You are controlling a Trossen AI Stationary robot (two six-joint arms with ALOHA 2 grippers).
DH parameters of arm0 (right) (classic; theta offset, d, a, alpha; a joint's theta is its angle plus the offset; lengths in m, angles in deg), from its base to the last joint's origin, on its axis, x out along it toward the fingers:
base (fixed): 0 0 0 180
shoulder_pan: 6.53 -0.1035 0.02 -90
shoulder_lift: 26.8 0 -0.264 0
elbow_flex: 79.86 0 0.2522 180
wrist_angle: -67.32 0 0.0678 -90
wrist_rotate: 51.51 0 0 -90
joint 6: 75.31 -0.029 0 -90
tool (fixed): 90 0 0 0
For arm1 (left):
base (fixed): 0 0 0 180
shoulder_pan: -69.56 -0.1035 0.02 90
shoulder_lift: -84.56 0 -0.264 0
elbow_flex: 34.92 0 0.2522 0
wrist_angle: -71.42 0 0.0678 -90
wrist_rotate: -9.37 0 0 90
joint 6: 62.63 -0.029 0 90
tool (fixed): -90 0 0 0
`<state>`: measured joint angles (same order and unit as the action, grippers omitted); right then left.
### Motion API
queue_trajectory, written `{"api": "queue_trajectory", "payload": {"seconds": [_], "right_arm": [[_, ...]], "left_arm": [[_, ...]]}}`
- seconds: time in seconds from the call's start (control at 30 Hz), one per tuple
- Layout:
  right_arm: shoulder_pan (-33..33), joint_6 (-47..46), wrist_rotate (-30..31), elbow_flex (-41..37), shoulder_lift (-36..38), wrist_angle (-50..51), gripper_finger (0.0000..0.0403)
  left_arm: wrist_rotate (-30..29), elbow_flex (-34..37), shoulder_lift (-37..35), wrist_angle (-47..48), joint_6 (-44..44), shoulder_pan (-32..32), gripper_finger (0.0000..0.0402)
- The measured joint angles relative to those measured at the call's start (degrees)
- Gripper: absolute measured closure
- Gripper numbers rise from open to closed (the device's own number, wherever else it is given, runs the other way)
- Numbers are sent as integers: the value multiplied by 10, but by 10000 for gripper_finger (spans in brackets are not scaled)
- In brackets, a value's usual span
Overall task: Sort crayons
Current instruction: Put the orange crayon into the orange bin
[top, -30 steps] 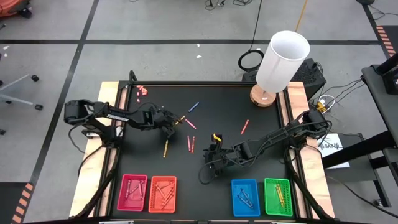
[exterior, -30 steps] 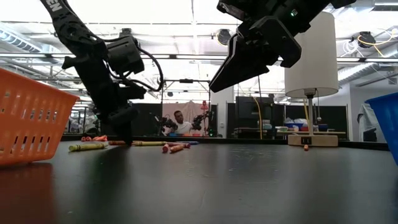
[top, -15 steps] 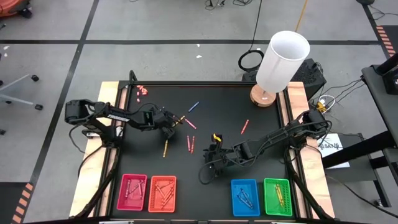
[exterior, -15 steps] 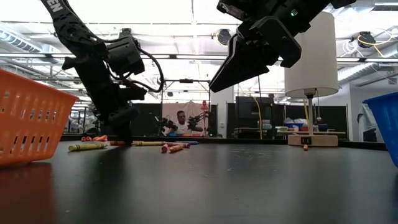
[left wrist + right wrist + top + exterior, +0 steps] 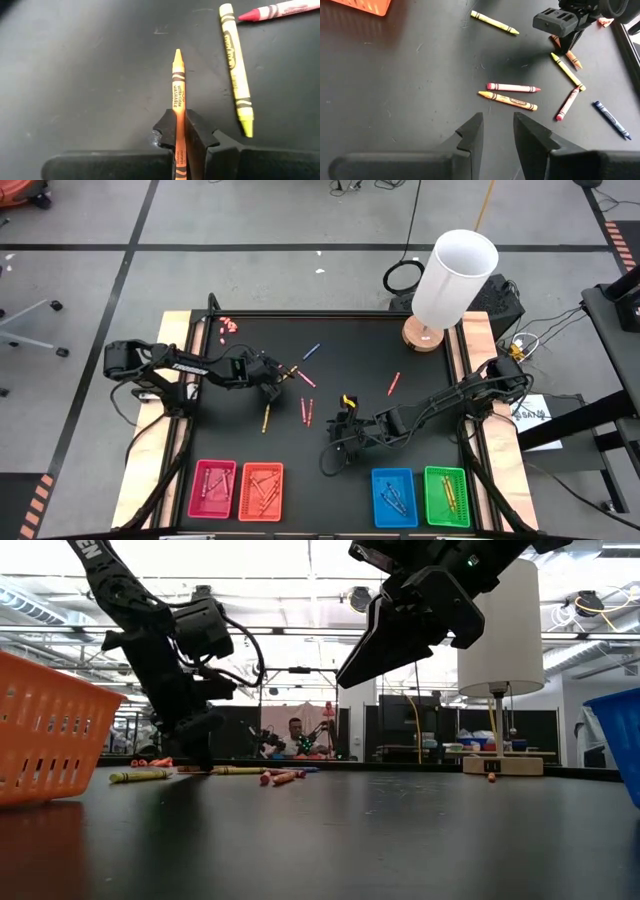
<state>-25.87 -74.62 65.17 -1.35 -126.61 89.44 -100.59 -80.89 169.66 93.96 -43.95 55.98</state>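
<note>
Left gripper (image 5: 179, 134) is down at the mat (image 5: 360, 340), left of centre in the high view, jaws clamped on an orange crayon (image 5: 177, 85). The crayon runs straight out between the fingers, tip pointing away from the wrist, lying against the mat. Just beside it in the left wrist view lies a yellow crayon (image 5: 236, 95), and a red crayon (image 5: 280, 9) shows at that frame's upper right corner.

Right gripper (image 5: 497, 131) hangs above the mat, lower centre of the high view, nothing between the fingers — jaws apart by a narrow gap. In the low view it sits high in the frame, clear of the surface.

Loose crayons on the mat in the high view: a blue one (image 5: 312, 351) upper centre, a red one (image 5: 393, 384) right of centre, a yellow one (image 5: 266, 418) below the left gripper, and a close pair (image 5: 306, 411) at centre.

Along the bottom edge of the high view, left to right: pink tray (image 5: 196, 492), orange tray (image 5: 281, 492), blue tray (image 5: 378, 498), green tray (image 5: 466, 497) — each with crayons inside.

A white lamp (image 5: 454, 278) stands at the mat's upper right corner. A cluster of small pink bits (image 5: 230, 326) lies at the upper left corner.
</note>
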Motion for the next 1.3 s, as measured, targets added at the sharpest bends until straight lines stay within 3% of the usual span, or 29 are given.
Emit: {"api": "queue_trajectory", "payload": {"seconds": [0.4,0.7,1.03,1.3], "right_arm": [[0,1,0,0,0,0,312],[-2,-4,-3,0,0,0,312],[-1,-4,-15,0,0,-4,312],[-1,-3,-14,0,0,-5,312]], "left_arm": [[98,-3,-125,11,-10,7,385],[123,-3,-225,6,-13,84,385],[118,-4,-264,-5,-113,190,384],[116,-4,-264,-9,-244,226,384]]}}
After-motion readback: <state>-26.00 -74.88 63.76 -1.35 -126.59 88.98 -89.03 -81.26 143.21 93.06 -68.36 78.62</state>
